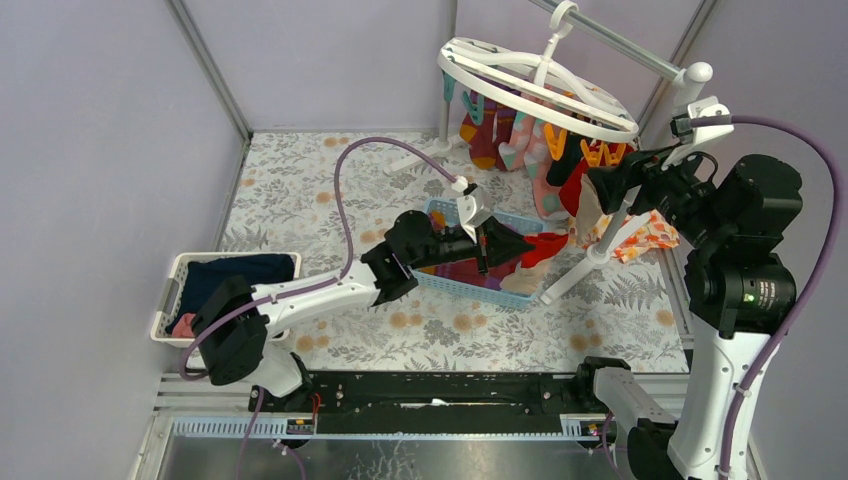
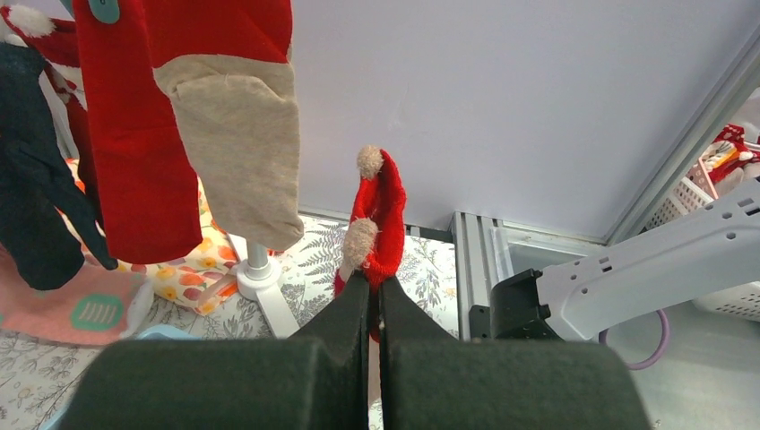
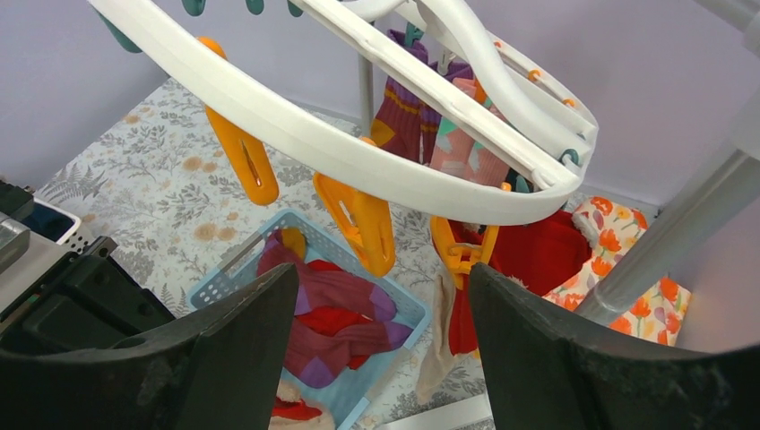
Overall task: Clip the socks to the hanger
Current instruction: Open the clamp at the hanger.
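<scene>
- At my left gripper [image 2: 374, 300], clenched tight, a red pom-pom sock [image 2: 384, 202] stands pinched, near the blue basket [image 1: 462, 287].
- Farther up, my right gripper [image 3: 384, 279] hangs released before an orange clip [image 3: 363, 224] under the hanger [image 3: 296, 134]; I should squeeze that clip wide, then feed the cuff in.

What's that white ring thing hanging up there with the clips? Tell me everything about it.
It is a white plastic hanger: an oval ring with crossbars and a hook on top, hung over a grey pole. It appears slightly tilted. Orange clips and teal clips dangle beneath it. Several grip socks, while two orange ones in front hang empty.
</scene>
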